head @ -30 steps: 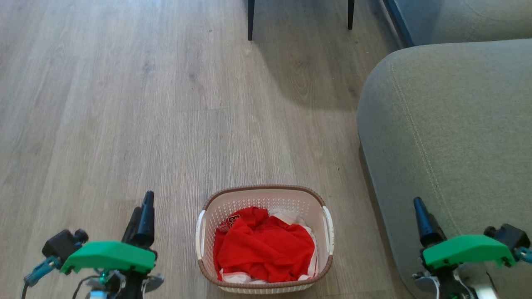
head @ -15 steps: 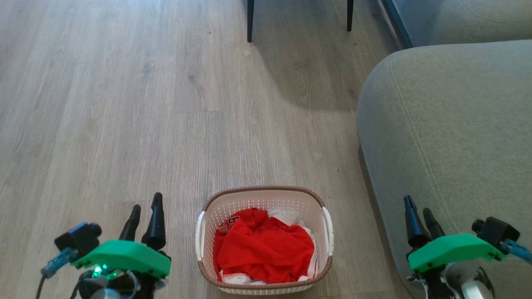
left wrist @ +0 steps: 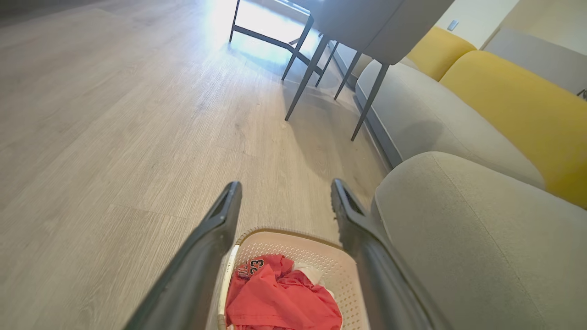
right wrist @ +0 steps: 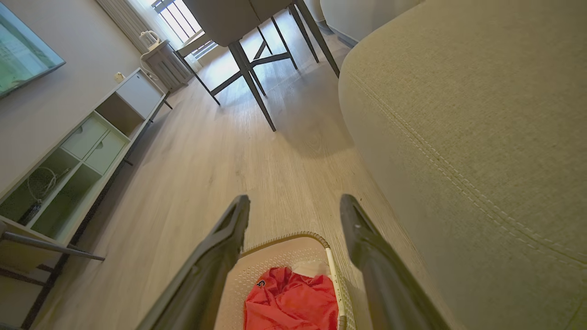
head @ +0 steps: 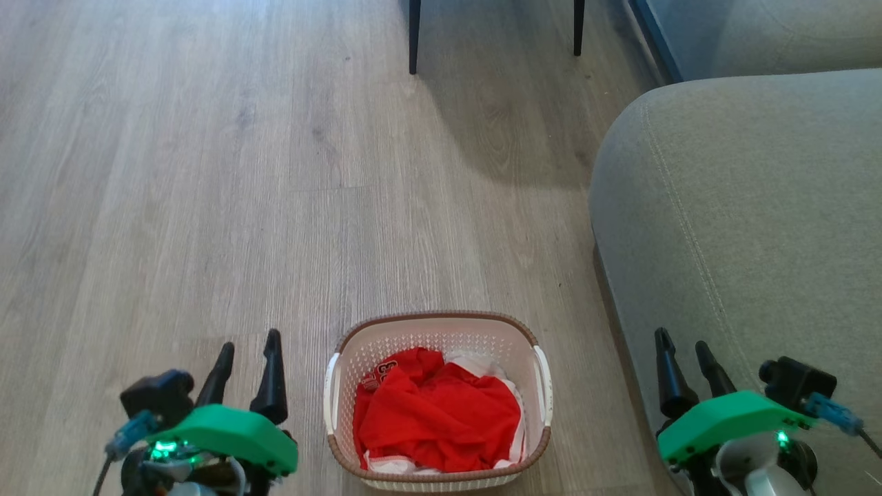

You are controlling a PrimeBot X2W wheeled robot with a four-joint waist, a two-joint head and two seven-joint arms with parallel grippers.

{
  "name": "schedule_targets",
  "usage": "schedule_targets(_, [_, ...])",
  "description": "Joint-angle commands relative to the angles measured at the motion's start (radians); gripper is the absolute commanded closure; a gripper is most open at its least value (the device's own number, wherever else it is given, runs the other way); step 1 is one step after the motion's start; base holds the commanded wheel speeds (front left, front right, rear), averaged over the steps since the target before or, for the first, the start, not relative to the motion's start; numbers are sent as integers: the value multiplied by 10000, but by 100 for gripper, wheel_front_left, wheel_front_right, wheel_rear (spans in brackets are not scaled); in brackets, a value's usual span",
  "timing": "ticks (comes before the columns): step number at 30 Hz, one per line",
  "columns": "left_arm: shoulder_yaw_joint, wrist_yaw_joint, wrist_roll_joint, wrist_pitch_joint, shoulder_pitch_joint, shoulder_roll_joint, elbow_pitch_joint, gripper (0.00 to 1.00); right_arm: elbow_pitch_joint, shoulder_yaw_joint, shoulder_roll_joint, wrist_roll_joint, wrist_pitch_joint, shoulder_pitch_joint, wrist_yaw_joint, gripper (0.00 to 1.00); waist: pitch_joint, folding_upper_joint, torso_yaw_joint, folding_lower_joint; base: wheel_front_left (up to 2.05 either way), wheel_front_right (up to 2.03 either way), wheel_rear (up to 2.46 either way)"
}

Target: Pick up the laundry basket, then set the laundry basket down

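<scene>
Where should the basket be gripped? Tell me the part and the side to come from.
Take the basket by its two white side handles: left gripper on the left handle from the left, right gripper on the right handle from the right. It stands upright, the handles lie on opposite sides at the rim, and both grippers flank it, open.

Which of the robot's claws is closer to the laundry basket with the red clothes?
Left. The left gripper sits close on the left of the laundry basket. The right gripper is farther off on its right, by the grey sofa.
</scene>
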Motion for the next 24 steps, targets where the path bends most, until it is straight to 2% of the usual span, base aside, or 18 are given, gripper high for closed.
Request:
schedule_targets(1, [129,85,376,-176,-272,215,-345,0,-328,239,-104,-375,-175,-242,-10,0,-14,0,-5,0,0,0,0])
schedule_targets(24, [-464,722,2765,-819,14,526,-328,0,-532,731,-130,-3215,-820,-144,-13,0,-101,0,-115,0,0,0,0])
